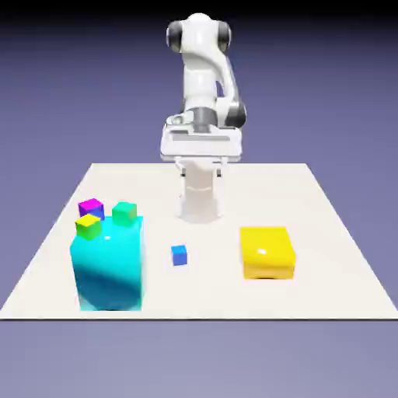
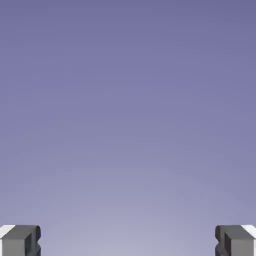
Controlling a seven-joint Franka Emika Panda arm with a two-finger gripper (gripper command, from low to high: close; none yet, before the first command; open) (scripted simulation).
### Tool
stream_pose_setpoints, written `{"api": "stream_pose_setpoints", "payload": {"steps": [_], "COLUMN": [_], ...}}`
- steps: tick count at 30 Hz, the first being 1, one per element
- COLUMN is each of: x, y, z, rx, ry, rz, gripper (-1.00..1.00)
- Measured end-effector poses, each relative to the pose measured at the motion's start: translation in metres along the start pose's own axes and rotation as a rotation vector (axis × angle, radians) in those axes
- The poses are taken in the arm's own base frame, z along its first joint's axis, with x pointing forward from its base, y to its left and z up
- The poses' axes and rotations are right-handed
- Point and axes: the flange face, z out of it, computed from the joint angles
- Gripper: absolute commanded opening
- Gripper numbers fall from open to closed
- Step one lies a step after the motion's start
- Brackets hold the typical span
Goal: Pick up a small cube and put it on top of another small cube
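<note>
A: Layout, left to right?

B: Cyan block (image 1: 109,268) at the exterior view's left, big. Three small cubes on its top: purple cube (image 1: 91,207), yellow-green cube (image 1: 88,226), green cube (image 1: 124,212). They sit close, purple and yellow-green nearly touching. Then the blue cube (image 1: 179,255), alone on the table (image 1: 326,233), about mid-table. Yellow block (image 1: 267,252) to the right, well apart from it.

A: Gripper?

B: Gripper (image 2: 128,241) wide open, nothing in it. Hand view shows only backdrop between the two tips, which sit at the far corners of the bottom edge. In the exterior view the hand (image 1: 201,142) is tucked high, close to the base, above the table's far edge.

A: So nothing is in the hand's sight.

B: Right. No cube in the hand view at all.

A: Which cube to take?

B: My guess is blue. It's free-standing, clear on all sides, easiest to straddle.

A: Where is it from the hand?

B: Toward the camera and well below, slightly to the exterior view's left of the hand. So reach out and descend. Cube has no long axis; its faces look roughly square to the table edges, so no big wrist turn should be needed.

A: Target?

B: Probably one of the three on cyan, further left and higher than blue.
</note>
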Motion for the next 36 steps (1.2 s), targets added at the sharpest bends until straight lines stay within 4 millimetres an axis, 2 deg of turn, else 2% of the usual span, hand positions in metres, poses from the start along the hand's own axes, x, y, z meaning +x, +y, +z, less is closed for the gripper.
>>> {"api": "stream_pose_setpoints", "payload": {"steps": [4, 8, 13, 14, 15, 16, 17, 18, 24, 25, 27, 34, 36], "x": [-0.002, -0.02, -0.057, -0.068, -0.07, -0.067, -0.071, -0.083, -0.116, -0.117, -0.117, -0.076, -0.068], "y": [0.069, 0.142, 0.23, 0.243, 0.252, 0.257, 0.259, 0.249, 0.271, 0.271, 0.271, 0.252, 0.255], "z": [0.058, 0.1, 0.129, 0.133, 0.133, 0.131, 0.138, 0.148, 0.181, 0.181, 0.181, 0.141, 0.132], "rx": [-0.219, -0.448, -0.74, -0.799, -0.82, -0.818, -0.816, -0.818, -0.821, -0.821, -0.821, -0.817, -0.818], "ry": [-0.17, -0.31, -0.439, -0.464, -0.467, -0.461, -0.463, -0.478, -0.471, -0.471, -0.471, -0.471, -0.464], "rz": [0.369, 0.743, 1.225, 1.309, 1.358, 1.379, 1.378, 1.333, 1.348, 1.348, 1.348, 1.353, 1.372], "gripper": [0.0, 0.0, 0.0, 0.0, 0.0, 0.0, 0.0, 0.0, 0.0, -1.0, -1.0, -1.0, -1.0]}}
